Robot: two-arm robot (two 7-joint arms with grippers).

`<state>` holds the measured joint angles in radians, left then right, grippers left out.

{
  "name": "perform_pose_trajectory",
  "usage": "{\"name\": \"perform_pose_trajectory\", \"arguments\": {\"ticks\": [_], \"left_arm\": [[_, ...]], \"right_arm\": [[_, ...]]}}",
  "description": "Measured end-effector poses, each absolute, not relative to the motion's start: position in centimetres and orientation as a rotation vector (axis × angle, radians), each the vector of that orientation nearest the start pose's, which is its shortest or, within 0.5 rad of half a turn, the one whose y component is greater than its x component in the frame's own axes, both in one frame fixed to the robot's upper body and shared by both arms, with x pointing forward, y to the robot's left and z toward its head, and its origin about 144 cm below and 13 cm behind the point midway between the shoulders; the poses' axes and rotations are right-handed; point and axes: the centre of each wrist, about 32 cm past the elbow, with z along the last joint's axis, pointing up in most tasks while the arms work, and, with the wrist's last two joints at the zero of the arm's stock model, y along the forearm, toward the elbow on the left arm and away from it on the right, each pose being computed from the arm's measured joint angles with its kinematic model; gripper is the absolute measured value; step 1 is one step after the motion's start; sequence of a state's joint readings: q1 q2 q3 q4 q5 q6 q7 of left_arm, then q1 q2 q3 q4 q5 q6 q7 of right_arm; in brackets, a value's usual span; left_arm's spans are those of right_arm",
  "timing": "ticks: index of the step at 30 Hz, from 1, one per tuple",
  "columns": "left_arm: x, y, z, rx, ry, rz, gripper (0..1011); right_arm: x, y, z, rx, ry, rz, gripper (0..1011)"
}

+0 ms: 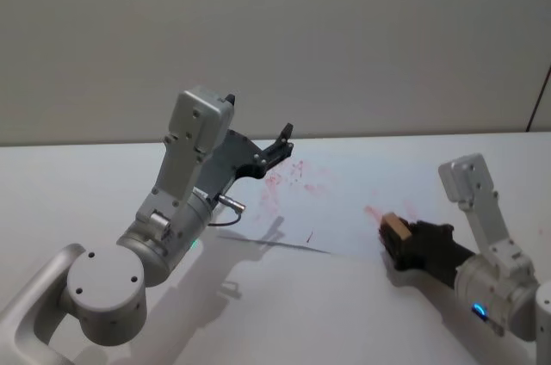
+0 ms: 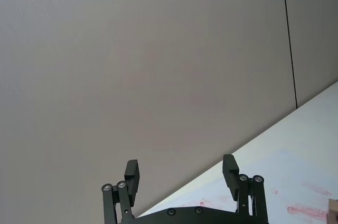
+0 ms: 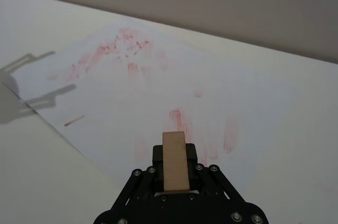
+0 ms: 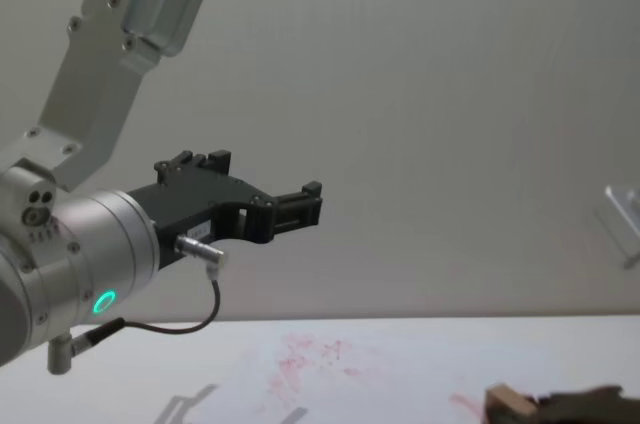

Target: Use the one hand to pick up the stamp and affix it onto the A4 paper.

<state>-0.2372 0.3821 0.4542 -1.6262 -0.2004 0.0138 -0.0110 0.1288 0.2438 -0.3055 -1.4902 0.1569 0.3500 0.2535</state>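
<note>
Got a white table [image 1: 77, 184] with the A4 paper [image 1: 340, 206] lying flat toward its far edge, blotched pink all over. Seeing the left gripper [image 2: 180, 167] raised well above the table's left part, spread wide, gripping nothing. Down by the paper's near right edge, spotted the right gripper [image 1: 398, 238] pinched tight on the stamp [image 3: 174, 161], pale end poking out over some red smears [image 3: 178, 118]. Can't tell whether touching the sheet or just above it.
</note>
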Motion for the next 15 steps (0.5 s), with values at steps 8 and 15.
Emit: {"name": "perform_pose_trajectory", "arguments": {"ticks": [8, 15], "left_arm": [[49.2, 19.8, 120.4, 0.061, -0.268, 1.124, 1001], [49.2, 19.8, 120.4, 0.061, -0.268, 1.124, 1001]], "right_arm": [[49.1, -20.2, 116.5, -0.217, 0.169, -1.058, 220], [49.1, -20.6, 118.6, -0.12, 0.165, -1.091, 220]]}}
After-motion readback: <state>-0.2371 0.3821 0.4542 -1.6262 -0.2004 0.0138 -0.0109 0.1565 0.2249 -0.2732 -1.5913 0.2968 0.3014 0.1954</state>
